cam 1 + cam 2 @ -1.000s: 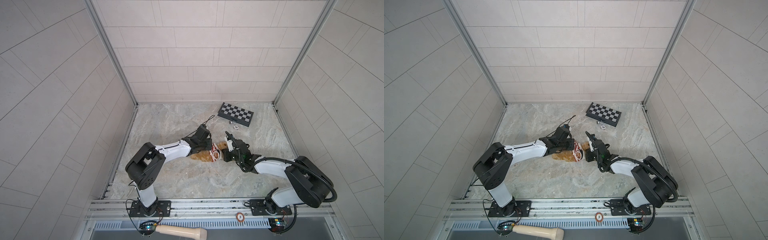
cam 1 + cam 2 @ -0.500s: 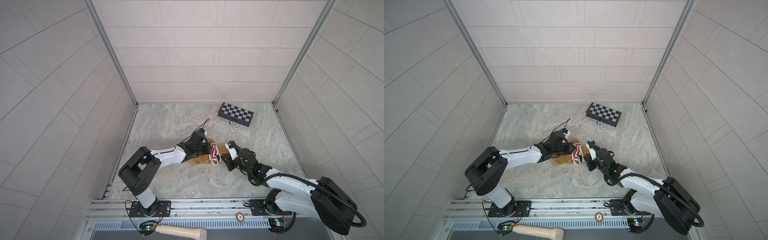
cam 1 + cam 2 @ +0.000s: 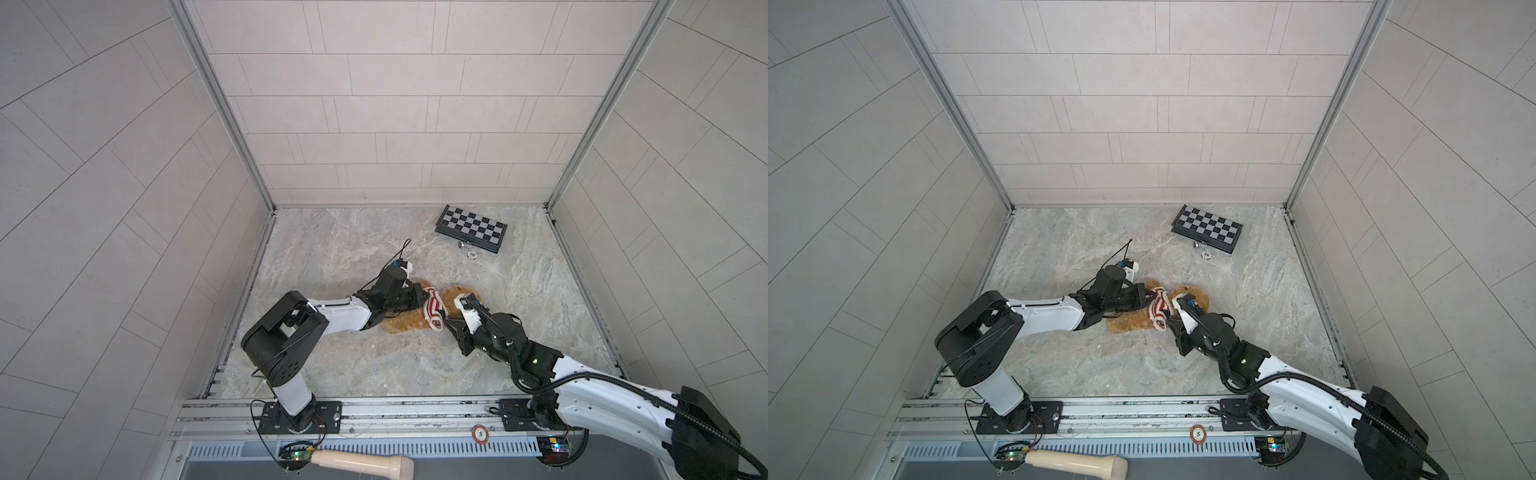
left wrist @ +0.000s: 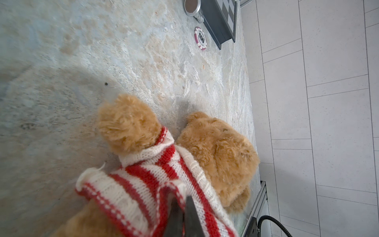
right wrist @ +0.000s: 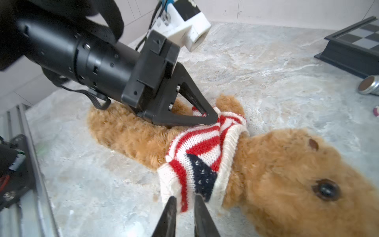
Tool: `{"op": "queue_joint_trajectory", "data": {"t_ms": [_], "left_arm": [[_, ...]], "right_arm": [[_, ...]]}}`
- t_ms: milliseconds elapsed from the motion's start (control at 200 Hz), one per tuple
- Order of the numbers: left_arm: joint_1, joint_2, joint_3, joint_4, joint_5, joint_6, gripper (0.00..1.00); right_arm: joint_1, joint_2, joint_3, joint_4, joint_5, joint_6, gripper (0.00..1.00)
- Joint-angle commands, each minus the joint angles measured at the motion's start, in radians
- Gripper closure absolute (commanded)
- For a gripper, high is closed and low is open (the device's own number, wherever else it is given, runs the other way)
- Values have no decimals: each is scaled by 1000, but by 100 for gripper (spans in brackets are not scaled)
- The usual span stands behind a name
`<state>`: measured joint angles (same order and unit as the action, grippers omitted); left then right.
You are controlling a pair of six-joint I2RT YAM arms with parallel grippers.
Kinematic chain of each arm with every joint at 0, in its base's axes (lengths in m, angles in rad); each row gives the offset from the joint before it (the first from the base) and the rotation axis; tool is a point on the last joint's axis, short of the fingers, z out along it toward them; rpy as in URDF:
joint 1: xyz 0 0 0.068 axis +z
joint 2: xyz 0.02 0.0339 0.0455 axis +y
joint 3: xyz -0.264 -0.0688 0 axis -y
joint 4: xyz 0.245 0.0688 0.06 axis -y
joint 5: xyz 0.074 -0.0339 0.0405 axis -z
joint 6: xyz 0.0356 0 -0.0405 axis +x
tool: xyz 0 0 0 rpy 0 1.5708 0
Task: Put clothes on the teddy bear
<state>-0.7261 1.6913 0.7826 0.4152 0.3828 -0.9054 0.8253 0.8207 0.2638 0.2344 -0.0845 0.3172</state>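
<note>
On table (image 3: 332, 249), golden teddy bear (image 5: 287, 184), sweater (image 5: 196, 147) bunched

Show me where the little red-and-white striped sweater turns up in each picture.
Top view: striped sweater mid-floor, on the teddy bear.
Top view: striped sweater in the same mid-floor spot.
Left wrist: striped sweater close up, round the teddy bear's body.
Right wrist: striped sweater close up, bunched at the teddy bear's neck.
Shared landmark: the chessboard, seen in all four.
</note>
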Motion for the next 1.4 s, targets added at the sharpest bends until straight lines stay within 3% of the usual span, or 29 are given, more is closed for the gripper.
{"op": "queue_joint_trajectory", "data": {"t_ms": [0, 150, 325, 501, 1016, 1226, 1392], "left_arm": [[-11, -7, -6, 10, 7, -8, 100], [-18, -3, 3, 14, 4, -14, 100], [-27, -8, -2, 19, -3, -19, 100], [-30, -16, -3, 13, -1, -17, 100], [-57, -24, 0, 5, 8, -30, 100], [-62, -37, -3, -2, 8, -29, 100], [-67, -41, -9, 0, 10, -31, 100]], "right_arm": [[31, -33, -6, -13, 7, -16, 86], [103, -3, 4, -55, 28, -58, 96], [131, 48, 6, 6, 120, -69, 100], [130, 113, 26, 36, 216, -59, 100], [126, 223, 89, 72, 331, -58, 100], [101, 223, 82, 73, 357, -14, 94], [54, 213, 71, 79, 301, 26, 85]]}}
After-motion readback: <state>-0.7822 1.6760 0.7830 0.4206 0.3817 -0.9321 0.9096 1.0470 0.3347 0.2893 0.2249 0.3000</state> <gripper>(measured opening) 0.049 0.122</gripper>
